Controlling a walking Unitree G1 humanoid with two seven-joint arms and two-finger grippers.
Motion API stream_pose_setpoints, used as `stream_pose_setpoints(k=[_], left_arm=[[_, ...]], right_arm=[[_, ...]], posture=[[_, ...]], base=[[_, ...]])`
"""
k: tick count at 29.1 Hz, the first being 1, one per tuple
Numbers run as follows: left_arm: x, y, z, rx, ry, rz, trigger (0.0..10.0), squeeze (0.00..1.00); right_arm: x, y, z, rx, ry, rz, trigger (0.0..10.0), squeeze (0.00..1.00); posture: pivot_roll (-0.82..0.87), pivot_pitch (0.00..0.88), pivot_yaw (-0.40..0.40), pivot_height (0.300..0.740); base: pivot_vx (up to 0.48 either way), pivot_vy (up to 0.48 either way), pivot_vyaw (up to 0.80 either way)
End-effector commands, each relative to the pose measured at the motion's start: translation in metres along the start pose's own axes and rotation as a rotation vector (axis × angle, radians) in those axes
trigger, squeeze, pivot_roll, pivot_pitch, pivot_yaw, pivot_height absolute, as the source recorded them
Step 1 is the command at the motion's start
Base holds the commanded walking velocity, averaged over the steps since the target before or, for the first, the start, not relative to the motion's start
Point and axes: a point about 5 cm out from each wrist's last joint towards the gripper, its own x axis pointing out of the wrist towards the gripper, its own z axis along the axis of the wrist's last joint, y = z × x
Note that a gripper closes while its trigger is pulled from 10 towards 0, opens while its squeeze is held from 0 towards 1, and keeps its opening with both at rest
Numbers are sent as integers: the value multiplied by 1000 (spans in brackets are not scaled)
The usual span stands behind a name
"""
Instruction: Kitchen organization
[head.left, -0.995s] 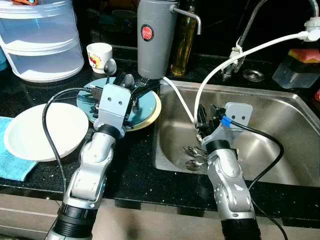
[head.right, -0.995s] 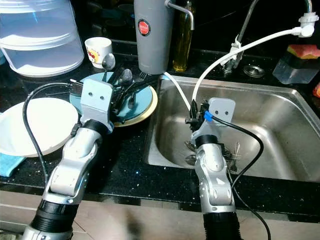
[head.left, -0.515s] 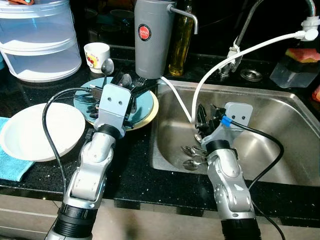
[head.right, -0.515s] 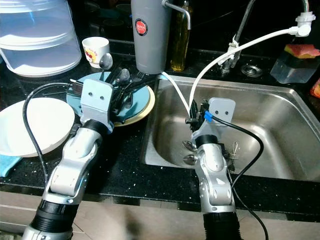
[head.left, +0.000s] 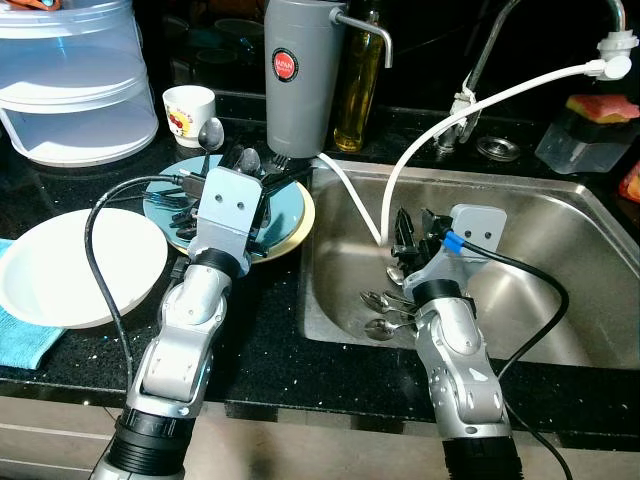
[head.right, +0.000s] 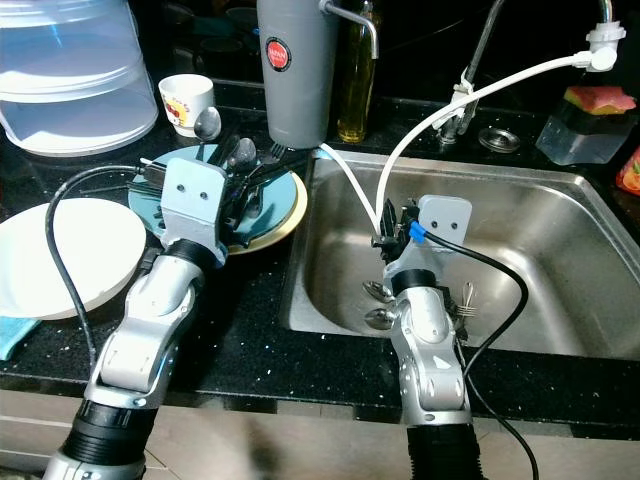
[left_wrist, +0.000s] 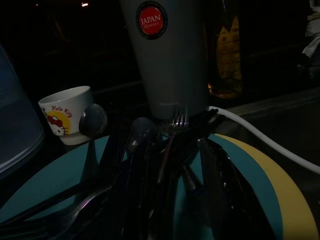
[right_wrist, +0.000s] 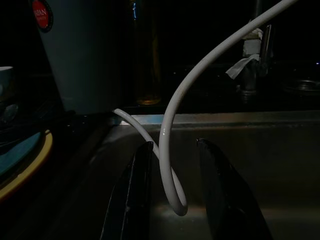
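A blue plate stacked on a yellow one sits on the black counter and carries several spoons and forks. My left gripper reaches over it among the cutlery, with two spoon bowls and a fork head sticking out past it toward the cup. Over the steel sink my right gripper is open, well above a few spoons on the sink floor. In the right wrist view the white hose loops beyond its fingers.
A grey thermos, an oil bottle and a small printed cup stand behind the plate. A white bowl and blue cloth lie left. Stacked clear containers are at back left, and the tap and sponge box are at back right.
The whole picture has drifted slightly, so the camera moved. Both grippers have shifted slightly right against the plate and the sink.
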Motion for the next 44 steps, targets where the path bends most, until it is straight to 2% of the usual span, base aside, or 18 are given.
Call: stream_pose_setpoints(k=[1,25,34,41,42,44], left_arm=[[0,-2,2,-2,-11,-6,10000,0],[0,-3,0,-10,-9,-12,10000,0],[-1,-11,8,-59,-61,-93,10000,0],[1,-15,21,-51,-126,-119,10000,0],[2,-19,31,-49,-171,-153,10000,0],[2,-22,36,-49,-189,-168,10000,0]], right_arm=[[-6,-7,-13,2,59,-27,10000,0],[-5,-6,-13,2,53,-21,10000,0],[-4,-7,-9,8,35,-22,10000,0],[0,-6,6,22,-25,-33,10000,0],[4,-4,18,28,-67,-35,10000,0],[5,-4,24,27,-86,-34,10000,0]], posture=[[197,25,-51,740],[198,14,-54,740],[199,13,-59,740],[198,17,-61,740],[198,19,-62,740],[199,19,-62,740]], base=[[0,0,0],[0,0,0],[0,0,0],[0,0,0],[0,0,0],[0,0,0]])
